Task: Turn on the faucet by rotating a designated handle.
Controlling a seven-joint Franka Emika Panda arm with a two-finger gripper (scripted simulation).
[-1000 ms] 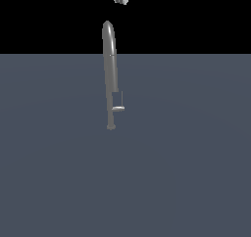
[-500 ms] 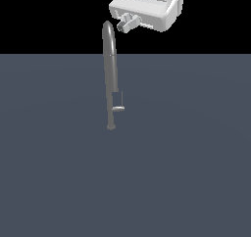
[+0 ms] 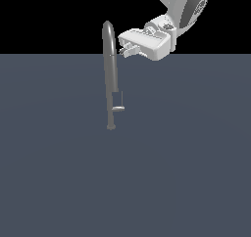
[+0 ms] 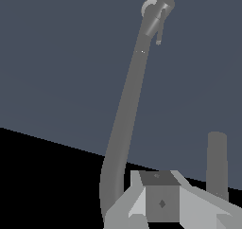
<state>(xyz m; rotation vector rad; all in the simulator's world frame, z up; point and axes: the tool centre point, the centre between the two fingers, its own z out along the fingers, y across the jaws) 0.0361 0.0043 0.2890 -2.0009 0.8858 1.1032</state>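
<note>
**Approach to faucet: jaws high beside the post, handle not yet reached**

Step in hand, as I judge it: the approach. My jaws (image 3: pixel 128 49) sit near the curved top of the faucet (image 3: pixel 111 79), on the exterior view's right of it, pointing toward the post. The two fingers show as short stubs with a gap between them, so I read the jaws as apart and holding nothing. In the wrist view the end of the faucet's spout rises as a dark column beside the post, and the post runs away from the camera toward its base.

Task thing: the handle (image 3: pixel 118 107) juts from the lower part of the post toward the exterior view's right, just above the small round base, with its thin rod standing upright from the stub. It lies well below my jaws. The wrist view shows it at the far end of the post (image 4: pixel 159 27). The faucet stands on the grey bench (image 3: pixel 186 172), nothing else near it.

Next move calls for, in my judgement: a descent along the post to the height of the stub, keeping clear of the post itself, then setting the fingers about the rod or stub so that a sideways sweep turns it round the post. The part is small, so alignment must be close.

Change from the earlier frames: a second ago only my fingertips showed at the upper edge; now the hand and part of the arm are in view, lower and closer to the faucet top. Faucet and handle have not moved.
</note>
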